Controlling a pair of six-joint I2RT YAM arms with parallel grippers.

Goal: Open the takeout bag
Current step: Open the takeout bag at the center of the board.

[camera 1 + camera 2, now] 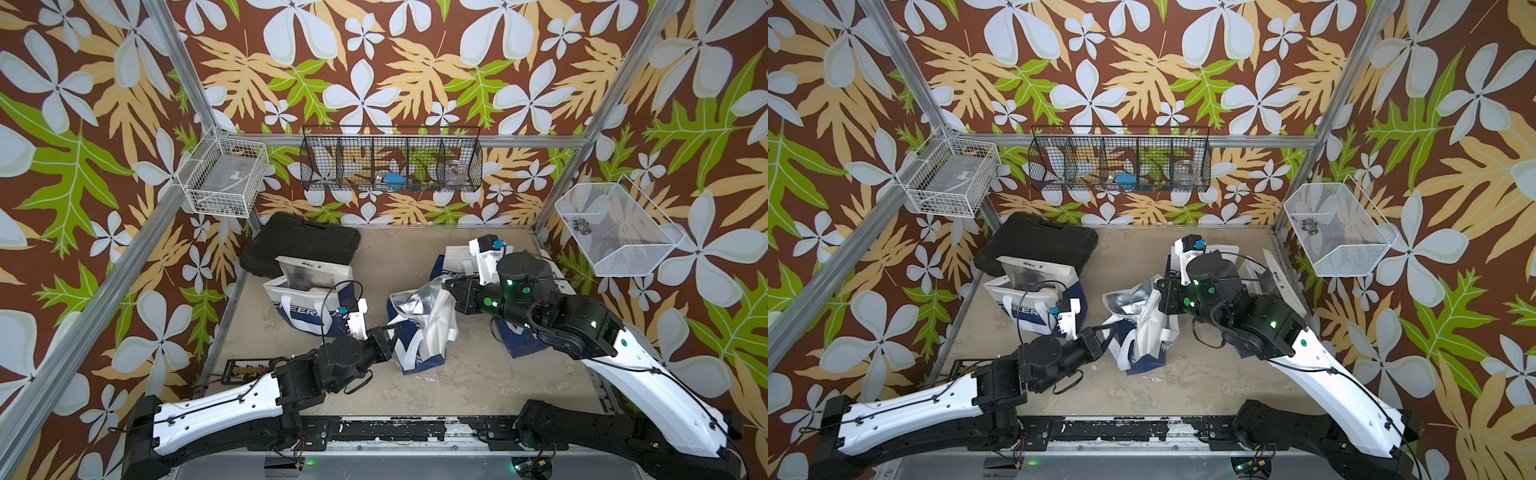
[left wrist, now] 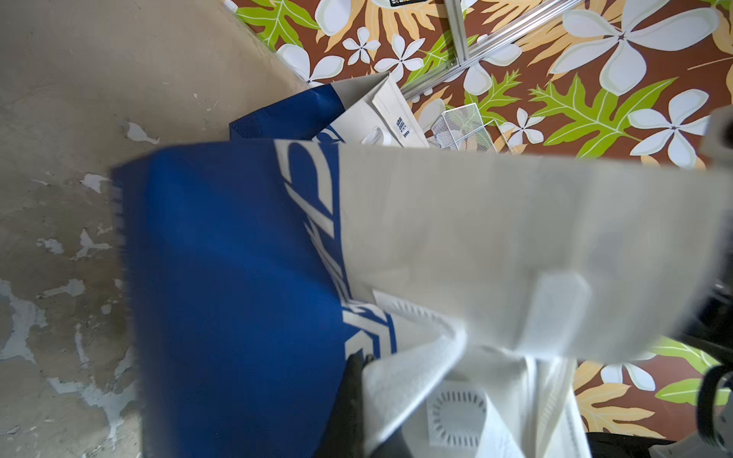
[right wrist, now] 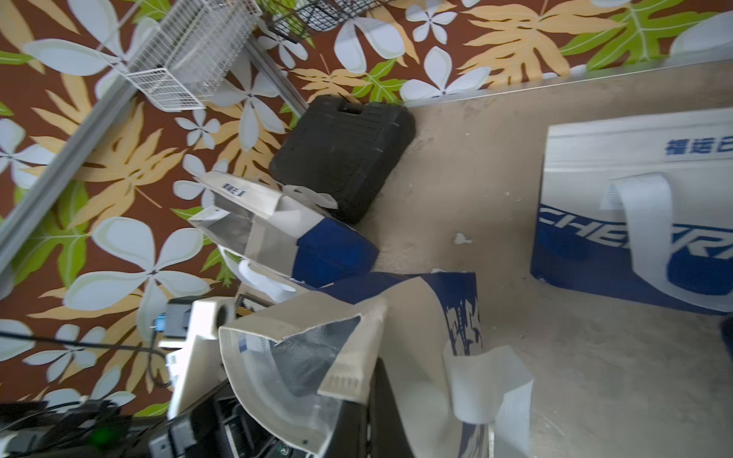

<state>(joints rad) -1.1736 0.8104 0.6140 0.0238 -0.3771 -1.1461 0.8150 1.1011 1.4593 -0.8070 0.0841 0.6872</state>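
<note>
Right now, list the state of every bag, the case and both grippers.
middle bag: crumpled, mouth partly open, silver lining showing.
left gripper: shut on the middle bag's edge.
right gripper: shut on the middle bag's rim.
bag by the case: upright, mouth open.
bag behind the right arm: upright, top looks folded shut.
black case: closed, lying flat.

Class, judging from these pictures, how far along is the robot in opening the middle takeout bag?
Done: the middle takeout bag is parted enough that its silver lining shows.
In hand: the left gripper is shut on its side, and the right gripper is shut on its flap.
Left: the bag is crumpled and narrow at the top, so it probably needs pulling wide.
</note>
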